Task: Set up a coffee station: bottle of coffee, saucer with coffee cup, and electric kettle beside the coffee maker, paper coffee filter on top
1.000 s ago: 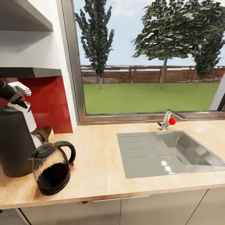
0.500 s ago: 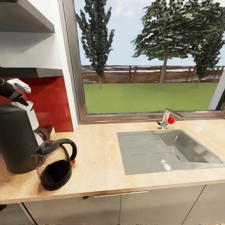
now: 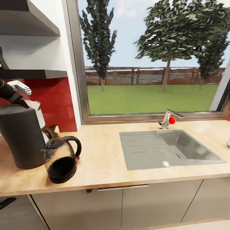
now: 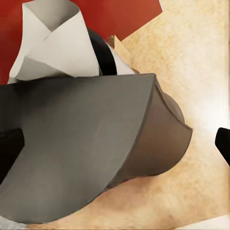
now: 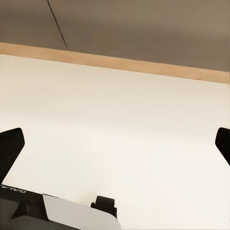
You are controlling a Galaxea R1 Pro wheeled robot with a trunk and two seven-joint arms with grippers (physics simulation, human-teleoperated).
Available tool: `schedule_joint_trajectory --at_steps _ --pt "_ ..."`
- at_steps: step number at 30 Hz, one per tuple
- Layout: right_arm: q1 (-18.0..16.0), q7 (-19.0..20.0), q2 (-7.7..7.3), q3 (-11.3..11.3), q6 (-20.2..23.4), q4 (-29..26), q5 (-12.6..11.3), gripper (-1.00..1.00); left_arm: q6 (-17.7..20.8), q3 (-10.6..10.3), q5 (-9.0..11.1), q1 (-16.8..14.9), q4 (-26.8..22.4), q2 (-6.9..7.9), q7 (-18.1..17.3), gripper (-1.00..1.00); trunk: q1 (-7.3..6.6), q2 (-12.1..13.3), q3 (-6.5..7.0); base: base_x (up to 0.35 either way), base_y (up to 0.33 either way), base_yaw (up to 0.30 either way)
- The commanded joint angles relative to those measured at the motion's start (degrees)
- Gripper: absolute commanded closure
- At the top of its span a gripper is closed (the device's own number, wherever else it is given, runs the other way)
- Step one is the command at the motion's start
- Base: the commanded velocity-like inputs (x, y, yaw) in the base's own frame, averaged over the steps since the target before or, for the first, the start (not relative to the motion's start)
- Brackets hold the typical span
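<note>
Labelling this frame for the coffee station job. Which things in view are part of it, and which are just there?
Job:
coffee maker
electric kettle
paper coffee filter, beside the coffee maker's top
countertop
kitchen shelf

Just there:
sink
faucet
window
cabinet doors

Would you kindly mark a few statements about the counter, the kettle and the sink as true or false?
1. The kettle stands on the counter beside the coffee maker. True.
2. The kettle lies in the sink. False: it stands on the counter, apart from the sink.
3. The tap has a red knob. True.
4. The wall behind the coffee maker is blue. False: it is red.
5. The right pincer is open. True.
</note>
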Motion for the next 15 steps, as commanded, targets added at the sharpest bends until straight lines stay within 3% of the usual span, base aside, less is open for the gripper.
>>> schedule_joint_trajectory --at_steps 1,10,15 --pt "-0.1 0.1 -0.01 0.0 -0.2 0.0 0.4 -1.00 0.4 -0.4 0.3 -0.2 -0.1 0.07 0.0 -1.00 -0.02 -0.1 -0.09 -0.267 0.000 0.000" --pt "-0.1 0.1 -0.01 0.0 -0.2 0.0 0.4 -1.00 0.4 -0.4 1.2 -0.2 -0.2 0.05 0.0 -1.00 -0.02 -0.1 -0.09 -0.115 0.000 0.000" --pt "-0.1 0.1 -0.01 0.0 -0.2 0.0 0.4 -1.00 0.4 -0.4 2.8 -0.2 -0.3 0.04 0.0 -1.00 -0.02 -0.1 -0.09 -0.187 0.000 0.000"
